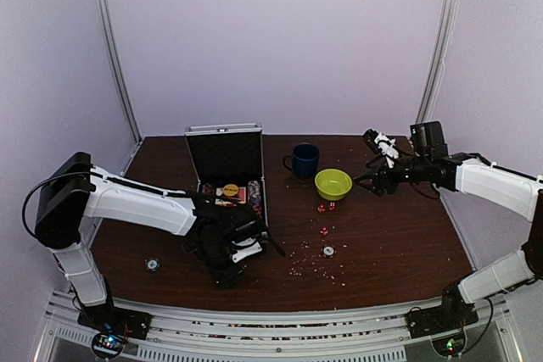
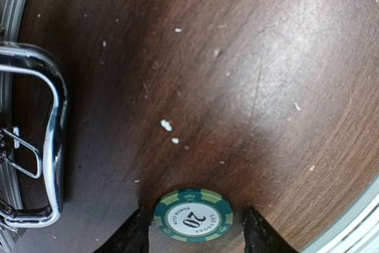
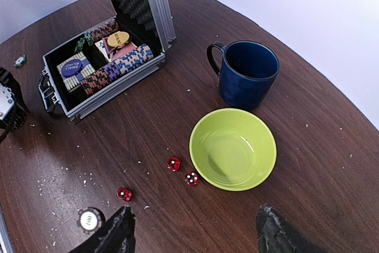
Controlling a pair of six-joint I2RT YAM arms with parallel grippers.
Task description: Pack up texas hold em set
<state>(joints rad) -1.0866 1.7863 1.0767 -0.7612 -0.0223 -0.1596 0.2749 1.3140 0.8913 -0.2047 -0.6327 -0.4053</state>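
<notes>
Dark wooden table (image 1: 399,243), flecked with pale crumbs (image 2: 166,125).

Upper centre of the overhead view: small silver aluminium briefcase (image 1: 225,152), open, lid upright, rows of poker chips and a card box in its black tray. Rigid, hard-edged, probably the heaviest piece.

Right of it: dark blue mug (image 3: 246,93) and yellow-green bowl (image 3: 207,146), neither part of the set.

Left gripper (image 2: 194,232) low over the table just in front of the case, jaws closing, straddling a green poker chip (image 2: 193,214) marked 20, flat on the wood at bottom centre of the left wrist view. A gap on each side, no contact.

Right gripper (image 3: 195,232) at bottom centre of its own view, spread wide, holding nothing, near the bowl.

Chip likely light, hard, thin and smooth. Best pinched across the rim, and liable to slide or flip.

Three tiny red dice (image 3: 192,178) loose beside the bowl. Hard, light, prone to roll, best gripped on opposite flat faces.
</notes>
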